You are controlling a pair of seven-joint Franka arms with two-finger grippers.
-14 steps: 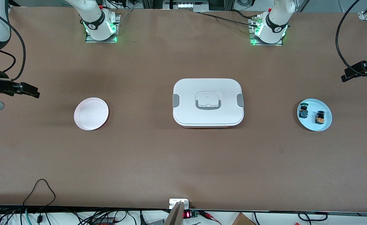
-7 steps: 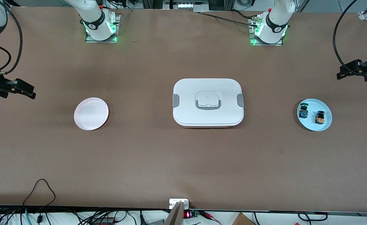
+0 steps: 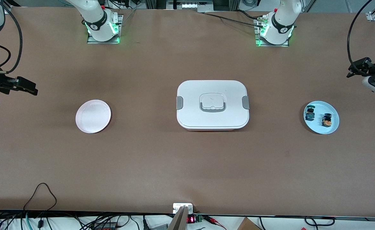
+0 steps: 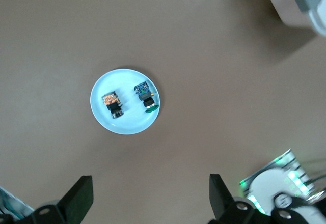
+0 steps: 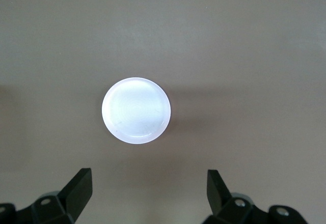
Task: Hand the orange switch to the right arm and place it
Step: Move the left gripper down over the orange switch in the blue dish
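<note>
Orange switch (image 4: 112, 105) is seen lying on a blue plate (image 4: 102, 117) beside a green switch (image 4: 145, 95), well below the left gripper (image 4: 147, 203), spread wide and empty. Right gripper (image 5: 147, 196), equally wide and empty, hangs above a pink plate (image 5: 136, 110).

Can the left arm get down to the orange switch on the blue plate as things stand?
Probably yes. The left end effector is open above the table, the orange switch lies uncovered on the blue plate, apart from the green switch.
</note>
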